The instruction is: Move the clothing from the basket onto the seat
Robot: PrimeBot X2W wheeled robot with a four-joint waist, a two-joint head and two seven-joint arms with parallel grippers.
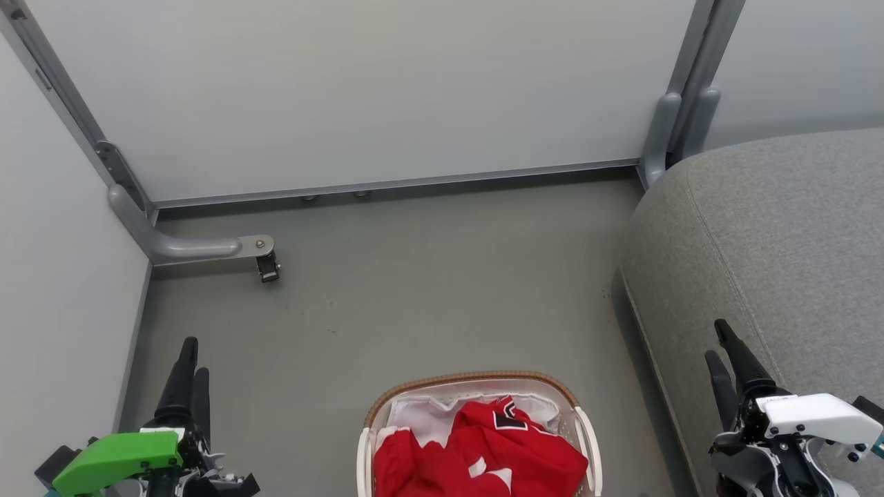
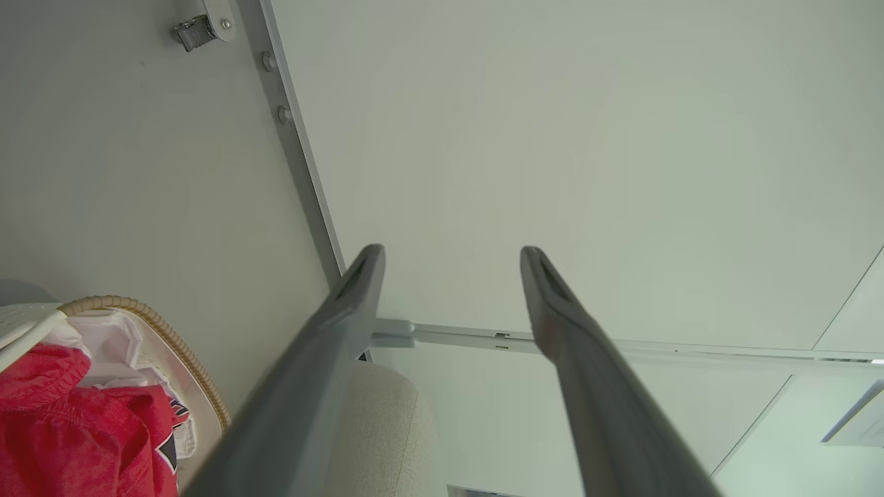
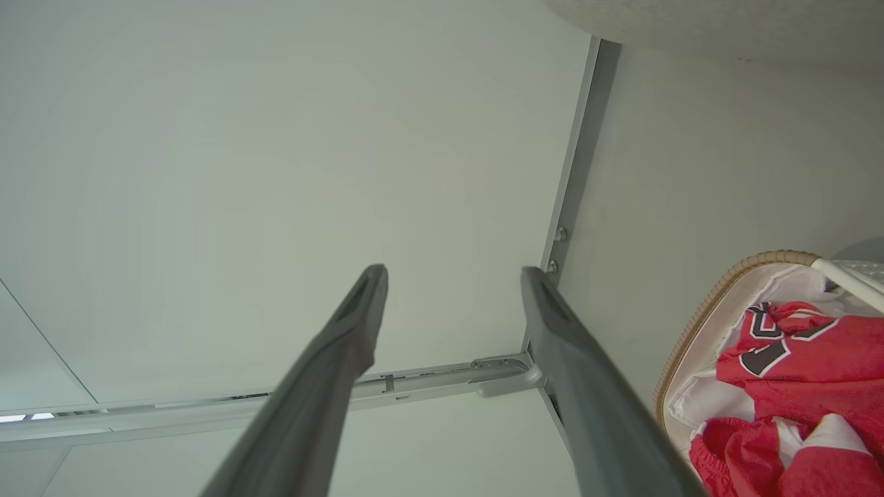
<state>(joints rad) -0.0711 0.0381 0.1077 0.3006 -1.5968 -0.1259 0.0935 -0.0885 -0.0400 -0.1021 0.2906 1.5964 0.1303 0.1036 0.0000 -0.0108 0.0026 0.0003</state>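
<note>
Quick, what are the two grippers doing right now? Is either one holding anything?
Left gripper: open, holding nothing.
Right gripper: open, holding nothing.

The basket [image 1: 476, 377] is cut off by the bottom edge of the head view, so only its far half is seen. The clothing [image 1: 483, 452] is cut off there too, and its numerals are largely lost in folds. Most of the liner [image 1: 421, 413] is covered by the clothing. The seat [image 1: 760, 241] is cut by the right and bottom edges. In the head view the left gripper [image 1: 196, 355] is seen with its fingers overlapped, so their gap cannot be judged there, and its body is cut by the bottom edge. A dark fitting [image 1: 268, 266] on a bracket [image 1: 207, 246] is too small to be identified.
</note>
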